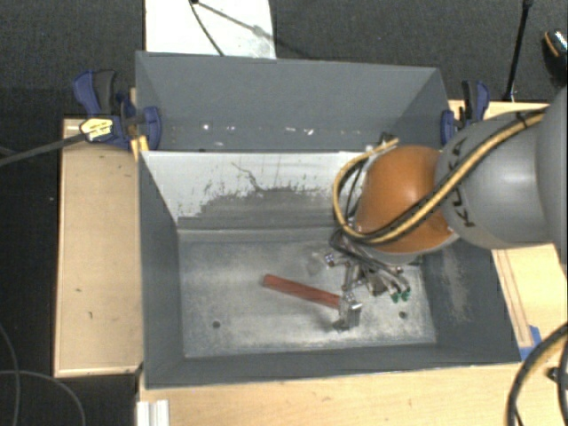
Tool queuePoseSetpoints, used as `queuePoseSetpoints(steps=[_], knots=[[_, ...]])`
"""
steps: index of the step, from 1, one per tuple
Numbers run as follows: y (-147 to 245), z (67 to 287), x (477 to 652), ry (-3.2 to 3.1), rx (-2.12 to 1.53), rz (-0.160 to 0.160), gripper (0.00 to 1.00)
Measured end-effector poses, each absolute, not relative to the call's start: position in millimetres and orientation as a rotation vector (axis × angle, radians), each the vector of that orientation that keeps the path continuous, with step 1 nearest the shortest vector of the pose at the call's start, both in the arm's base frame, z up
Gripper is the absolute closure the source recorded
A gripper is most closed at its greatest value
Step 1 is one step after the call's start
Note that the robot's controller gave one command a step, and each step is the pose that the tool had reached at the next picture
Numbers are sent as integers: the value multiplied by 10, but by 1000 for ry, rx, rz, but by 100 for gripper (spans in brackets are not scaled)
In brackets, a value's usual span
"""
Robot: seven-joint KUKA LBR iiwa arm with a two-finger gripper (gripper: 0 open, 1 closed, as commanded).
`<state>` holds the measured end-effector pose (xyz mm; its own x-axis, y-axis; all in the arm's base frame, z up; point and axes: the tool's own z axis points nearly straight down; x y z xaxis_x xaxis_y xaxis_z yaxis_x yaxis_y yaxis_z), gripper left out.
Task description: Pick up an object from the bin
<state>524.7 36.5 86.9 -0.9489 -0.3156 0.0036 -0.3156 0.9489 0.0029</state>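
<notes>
Hovered with the metal gripper (pixel 349 309) at the right-hand end of a thin reddish-brown stick (pixel 297 289) near the middle of the grey metal bin (pixel 231 322), opening untellable; risked an end-grab pivoting loose.

Scuffed metal bin (pixel 232 319); stick (pixel 297 289) perhaps wooden.

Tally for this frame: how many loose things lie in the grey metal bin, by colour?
Reddish-brown flat stick: 1
Small green bit beside the gripper, unclear whether it is loose or a robot part: not counted
Total: 1
</notes>
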Motion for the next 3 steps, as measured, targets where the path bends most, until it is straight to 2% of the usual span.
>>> queuePoseSetpoints(steps=[1,2,3], knots=[[174,694,5472,-3106,503,1,0],[185,706,5464,-3105,506,0,100],[358,2329,5835,-3059,767,2,100]])
